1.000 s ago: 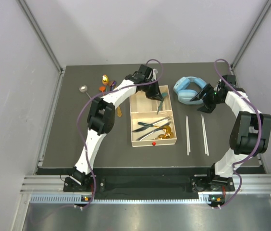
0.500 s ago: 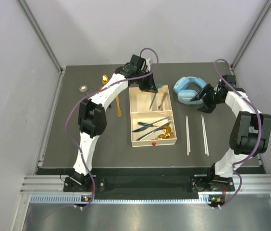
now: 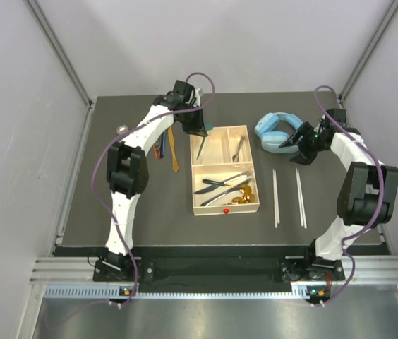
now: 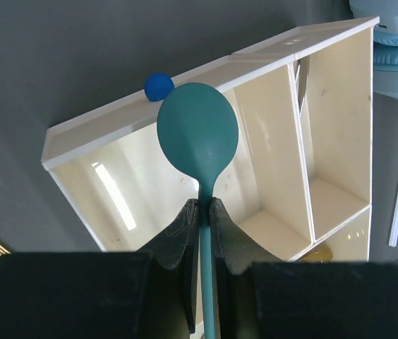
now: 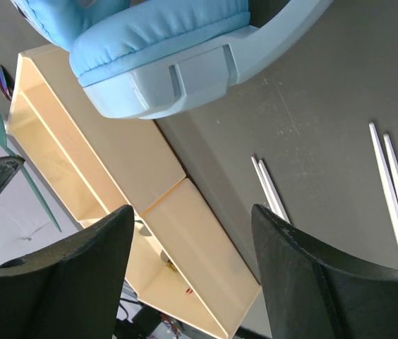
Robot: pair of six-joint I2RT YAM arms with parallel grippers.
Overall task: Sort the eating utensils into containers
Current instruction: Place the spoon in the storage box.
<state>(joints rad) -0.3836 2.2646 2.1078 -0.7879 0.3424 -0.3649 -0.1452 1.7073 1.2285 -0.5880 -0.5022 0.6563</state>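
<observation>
Our left tool (image 4: 200, 212) pinches the teal spoon (image 4: 197, 134) by its handle, the bowl hanging over the far-left compartment of the cream tray (image 4: 100, 126). Our right tool (image 5: 188, 212) hovers spread above the counter (image 5: 326, 106), beside the blue headphones (image 5: 157, 49).

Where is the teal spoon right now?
In the left wrist view, the teal spoon is pinched in the left gripper, held over the far-left small compartment of the tray.
</observation>
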